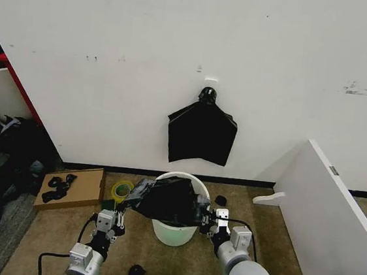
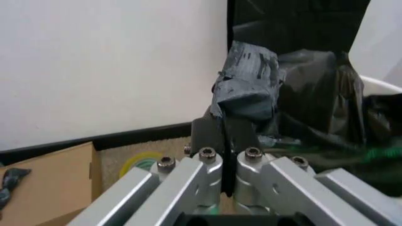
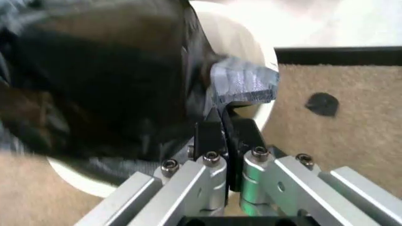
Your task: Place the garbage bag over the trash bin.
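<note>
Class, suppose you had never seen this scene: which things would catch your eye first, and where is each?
First, the garbage bag, stretched between the left gripper and right gripper, each shut on an edge, over the trash bin on the carpet near the wall. Next, the black bundle hanging on the white wall above the bin. A cardboard sheet lies on the floor to the left.

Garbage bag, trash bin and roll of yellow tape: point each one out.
garbage bag (image 1: 171, 202), head view, on the crinkled black plastic stretched over the bin's mouth.
trash bin (image 1: 173, 234), head view, on its bare white front wall.
roll of yellow tape (image 1: 123, 189), head view, on the ring, lying on the carpet.
</note>
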Robot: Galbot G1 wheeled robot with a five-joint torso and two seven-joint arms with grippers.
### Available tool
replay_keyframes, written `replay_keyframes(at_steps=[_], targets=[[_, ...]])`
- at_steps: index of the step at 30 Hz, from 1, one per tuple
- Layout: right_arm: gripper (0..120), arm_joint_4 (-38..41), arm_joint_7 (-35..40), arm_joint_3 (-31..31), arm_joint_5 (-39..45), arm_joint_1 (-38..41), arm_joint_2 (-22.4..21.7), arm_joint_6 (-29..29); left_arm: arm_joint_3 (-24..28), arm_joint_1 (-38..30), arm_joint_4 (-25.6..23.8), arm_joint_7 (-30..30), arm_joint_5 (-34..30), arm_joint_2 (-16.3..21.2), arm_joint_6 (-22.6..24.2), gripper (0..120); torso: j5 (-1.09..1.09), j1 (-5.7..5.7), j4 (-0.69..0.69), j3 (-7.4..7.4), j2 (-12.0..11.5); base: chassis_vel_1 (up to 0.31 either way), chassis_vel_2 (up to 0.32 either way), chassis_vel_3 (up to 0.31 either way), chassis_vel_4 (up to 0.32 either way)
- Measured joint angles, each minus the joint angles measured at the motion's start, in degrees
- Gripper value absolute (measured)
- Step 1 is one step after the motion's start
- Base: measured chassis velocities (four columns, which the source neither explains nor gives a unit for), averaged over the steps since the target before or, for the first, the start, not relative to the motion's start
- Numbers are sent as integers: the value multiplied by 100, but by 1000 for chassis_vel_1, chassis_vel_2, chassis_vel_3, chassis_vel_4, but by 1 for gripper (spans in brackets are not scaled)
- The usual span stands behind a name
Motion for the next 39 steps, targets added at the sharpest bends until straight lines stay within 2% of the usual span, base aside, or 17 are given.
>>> replay_keyframes(at_steps=[3,5,7,9,16,25,39], targets=[[0,129,89,49,109,14,-162,-356,-7,90,-240,-124,36,178,471,0,1,0,2,0,0,0,0,0,0],[0,141,96,62,116,6,-186,-384,1,97,-290,-139,36,219,566,0,0,0,2,0,0,0,0,0,0],[0,182,145,101,146,-29,-275,-497,52,129,-502,-176,-22,391,927,0,1,0,-2,0,0,0,0,0,0],[0,209,184,75,187,1,-348,-593,79,181,-641,-199,-98,509,1181,0,1,0,0,0,0,0,0,0,0],[0,176,352,-129,435,252,-519,-1013,158,198,-837,-331,-361,765,1721,0,1,0,0,0,0,0,0,0,0],[0,21,433,-265,558,370,-581,-1305,257,214,-875,-382,-659,1056,2017,0,0,0,0,0,0,0,0,0,0],[0,-575,369,-434,468,662,-272,-1316,457,-59,-308,-413,-916,1017,2146,0,0,0,0,1,0,0,0,0,0]])
